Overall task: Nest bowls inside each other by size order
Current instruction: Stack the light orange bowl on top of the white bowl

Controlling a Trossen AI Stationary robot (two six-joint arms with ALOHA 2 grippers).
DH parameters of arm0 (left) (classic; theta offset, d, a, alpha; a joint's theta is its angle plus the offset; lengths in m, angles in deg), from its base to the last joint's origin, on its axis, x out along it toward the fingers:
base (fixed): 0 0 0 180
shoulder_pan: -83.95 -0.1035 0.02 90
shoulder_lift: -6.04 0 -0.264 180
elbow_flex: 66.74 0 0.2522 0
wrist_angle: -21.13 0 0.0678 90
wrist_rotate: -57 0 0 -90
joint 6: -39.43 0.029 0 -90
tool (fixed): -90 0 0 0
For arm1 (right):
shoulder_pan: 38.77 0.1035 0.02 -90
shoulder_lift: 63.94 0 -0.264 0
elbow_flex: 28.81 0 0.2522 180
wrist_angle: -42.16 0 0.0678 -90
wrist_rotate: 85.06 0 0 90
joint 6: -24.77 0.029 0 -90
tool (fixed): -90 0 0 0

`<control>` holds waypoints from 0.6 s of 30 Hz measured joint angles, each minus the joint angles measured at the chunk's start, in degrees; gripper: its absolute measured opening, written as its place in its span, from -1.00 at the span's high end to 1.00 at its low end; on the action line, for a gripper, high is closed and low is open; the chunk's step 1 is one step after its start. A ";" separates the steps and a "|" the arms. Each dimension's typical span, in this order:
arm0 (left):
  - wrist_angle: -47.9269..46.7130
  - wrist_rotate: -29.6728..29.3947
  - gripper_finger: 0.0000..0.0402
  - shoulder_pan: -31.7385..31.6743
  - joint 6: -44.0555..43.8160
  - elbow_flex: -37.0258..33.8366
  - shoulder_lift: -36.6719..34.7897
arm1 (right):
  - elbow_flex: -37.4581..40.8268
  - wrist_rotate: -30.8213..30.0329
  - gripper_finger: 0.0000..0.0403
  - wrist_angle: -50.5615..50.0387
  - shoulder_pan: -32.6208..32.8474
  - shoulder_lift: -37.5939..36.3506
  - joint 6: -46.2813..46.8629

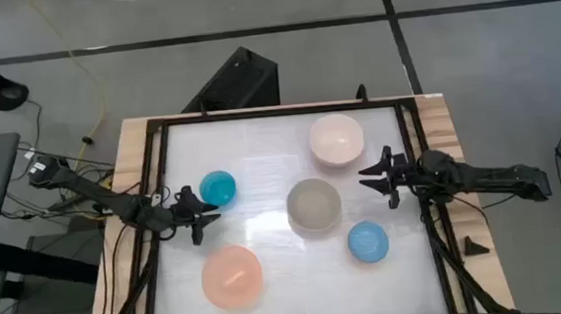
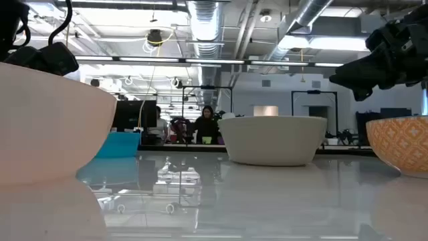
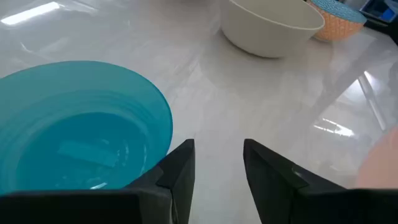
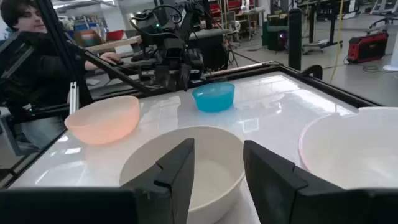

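White glossy table (image 1: 261, 168) is seen with five bowls spread out, none nested yet. On the left side, the left gripper (image 1: 202, 215) is parked with jaws open and empty, just beside the teal bowl (image 1: 218, 187). The salmon bowl (image 1: 233, 275) is set near the front edge. The grey-beige bowl (image 1: 313, 203) is found in the middle, with the pale pink bowl (image 1: 335, 138) behind it and the light blue bowl (image 1: 367, 240) in front. The right gripper (image 1: 374, 178) is held at the right, jaws open, nothing gripped.
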 joint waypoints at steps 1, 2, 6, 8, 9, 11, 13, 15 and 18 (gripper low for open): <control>-0.01 -0.02 0.38 -0.02 0.00 0.00 0.02 | 0.00 0.00 0.16 0.17 0.02 0.00 -0.02; 0.00 -0.01 0.38 -0.01 0.00 0.00 0.01 | 0.00 0.00 0.16 0.38 0.01 0.00 -0.19; 0.00 -0.02 0.38 0.00 0.00 -0.02 0.00 | 0.00 0.00 0.16 2.10 -0.61 0.00 -4.86; -0.02 -0.01 0.38 -0.01 0.00 -0.01 0.02 | 0.00 0.00 0.16 4.95 -0.93 0.00 -5.42; -0.02 -0.01 0.38 0.00 0.00 -0.01 0.02 | 0.00 0.00 0.16 6.48 -1.04 -0.02 -5.44; 0.00 -0.01 0.38 0.00 0.00 0.00 0.02 | 0.00 0.00 0.16 9.54 -1.03 0.00 -5.42; 0.00 0.00 0.38 -0.01 0.00 0.00 0.02 | 0.00 0.00 0.16 12.21 -1.03 -0.02 -5.42; -0.02 -0.01 0.38 -0.02 0.00 0.00 0.00 | 0.00 0.00 0.16 15.12 -1.05 0.02 -3.96; 0.00 -0.02 0.38 0.00 0.00 0.00 0.02 | 0.00 0.00 0.16 21.30 -1.05 0.02 1.24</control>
